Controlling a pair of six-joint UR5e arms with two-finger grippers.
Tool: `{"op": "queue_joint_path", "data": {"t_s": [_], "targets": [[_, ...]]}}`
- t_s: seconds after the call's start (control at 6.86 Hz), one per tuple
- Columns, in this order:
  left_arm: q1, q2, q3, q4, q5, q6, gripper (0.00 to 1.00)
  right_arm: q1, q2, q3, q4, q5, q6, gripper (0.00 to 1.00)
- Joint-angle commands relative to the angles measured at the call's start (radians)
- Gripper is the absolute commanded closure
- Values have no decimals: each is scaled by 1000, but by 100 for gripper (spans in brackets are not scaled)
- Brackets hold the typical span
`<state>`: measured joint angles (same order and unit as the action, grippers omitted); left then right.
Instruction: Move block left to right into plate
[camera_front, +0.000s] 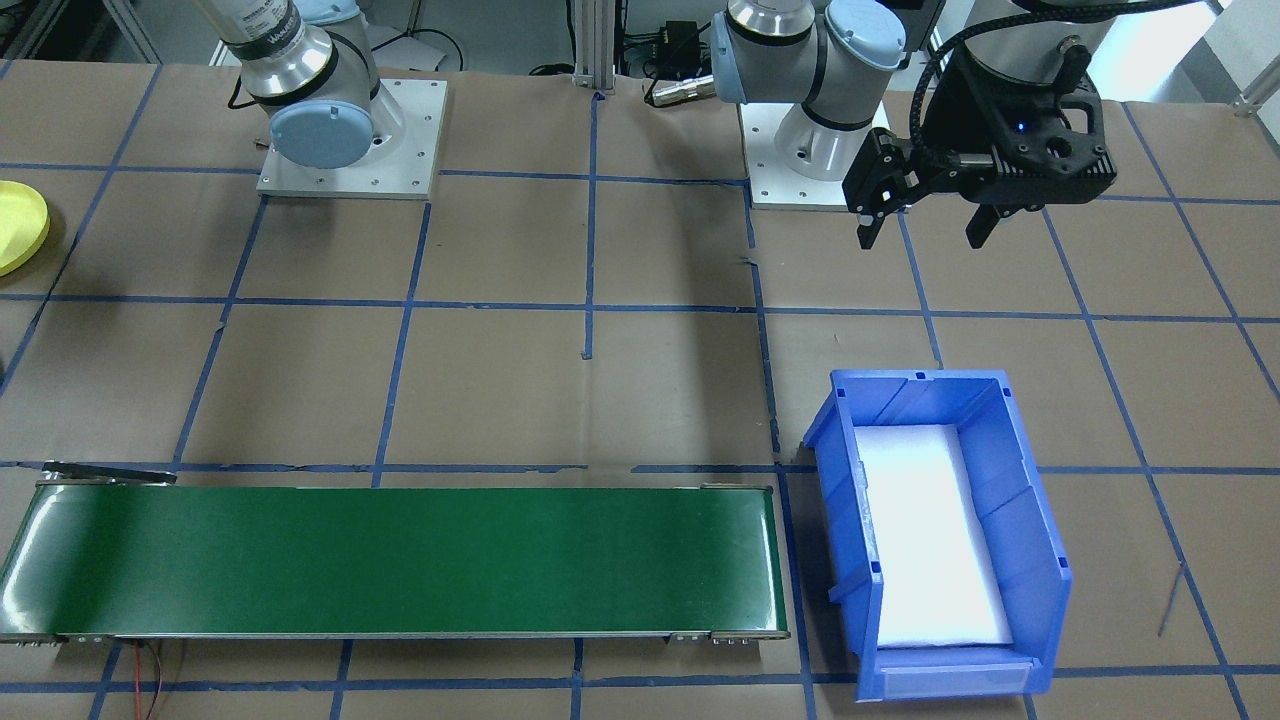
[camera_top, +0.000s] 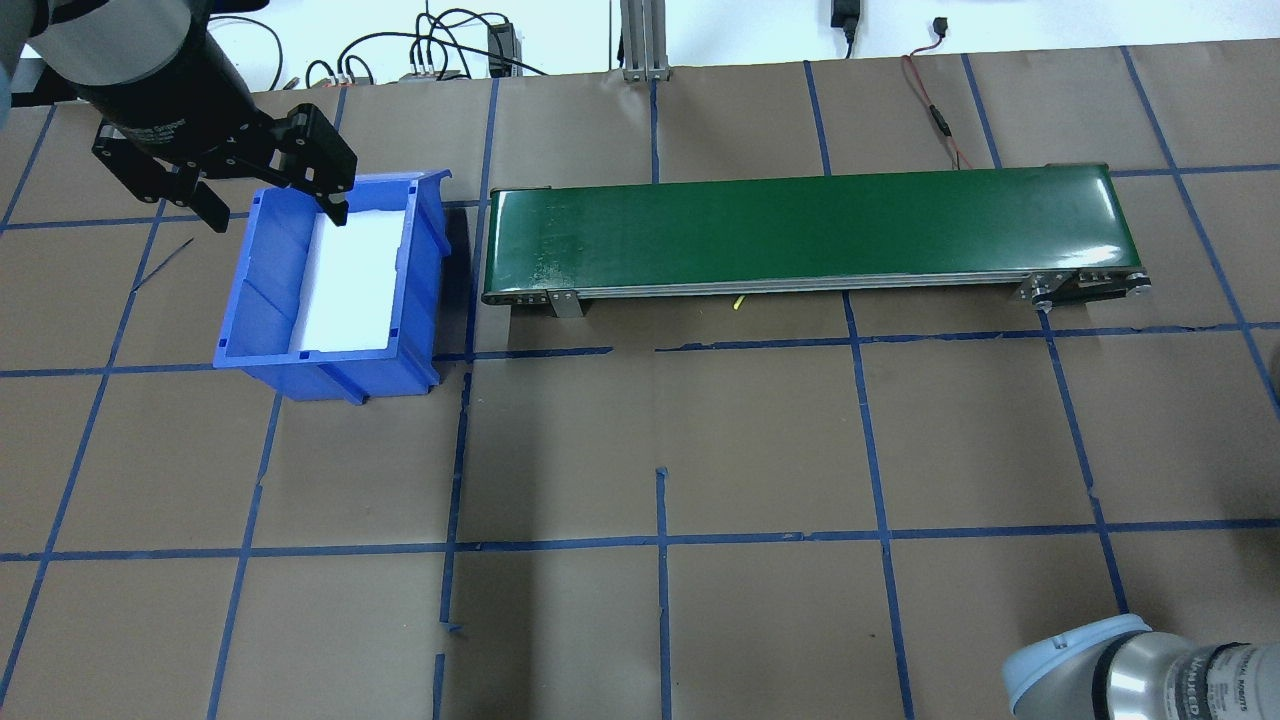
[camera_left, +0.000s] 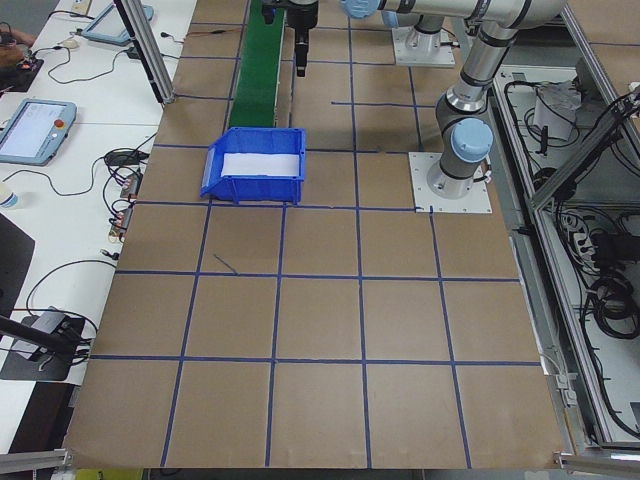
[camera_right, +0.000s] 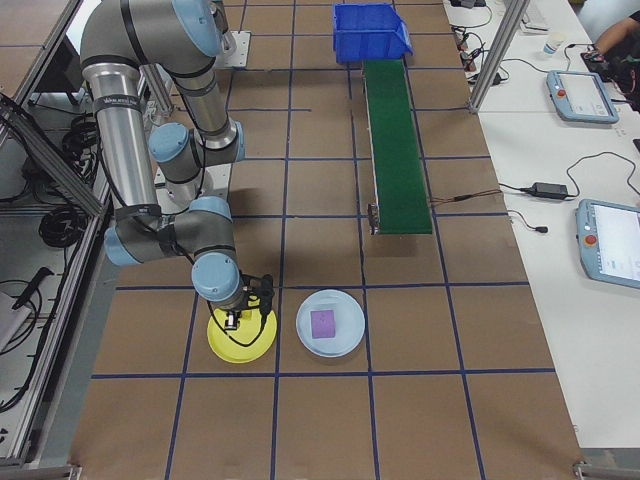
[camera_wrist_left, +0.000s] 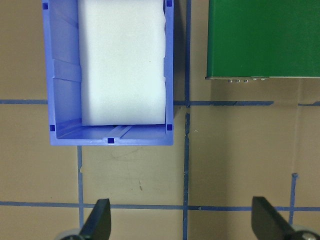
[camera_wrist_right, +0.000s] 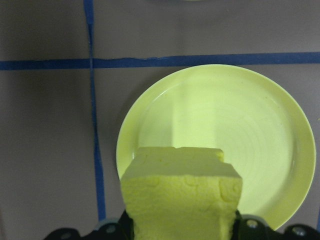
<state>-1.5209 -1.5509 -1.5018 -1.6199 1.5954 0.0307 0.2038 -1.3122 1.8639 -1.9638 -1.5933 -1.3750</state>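
Note:
In the right wrist view a yellow foam block is held low in the frame, with the round yellow plate just beneath and beyond it. My right gripper is shut on this block and hangs over the plate, whose edge also shows at the table's side. My left gripper hovers open and holds nothing, high beside the near end of the blue bin. Its fingertips frame bare table.
A green conveyor belt runs along the table's far side, ending at the blue bin, which is lined with white foam. A pale round plate carrying a purple block lies next to the yellow plate. Blue tape lines grid the brown table.

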Motion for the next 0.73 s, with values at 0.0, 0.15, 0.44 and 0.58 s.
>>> {"op": "queue_joint_path", "data": {"t_s": [0.0,0.15,0.44,0.58], "targets": [[1,0,0,0,0,0,0,-11,47,3,-64,6,-24,63],[1,0,0,0,0,0,0,-11,51,1,-67,4,-24,62],[-1,0,0,0,0,0,0,-11,56,6,-86,4,-19,9],[-1,0,0,0,0,0,0,-11,56,6,-86,4,-19,5]]}}
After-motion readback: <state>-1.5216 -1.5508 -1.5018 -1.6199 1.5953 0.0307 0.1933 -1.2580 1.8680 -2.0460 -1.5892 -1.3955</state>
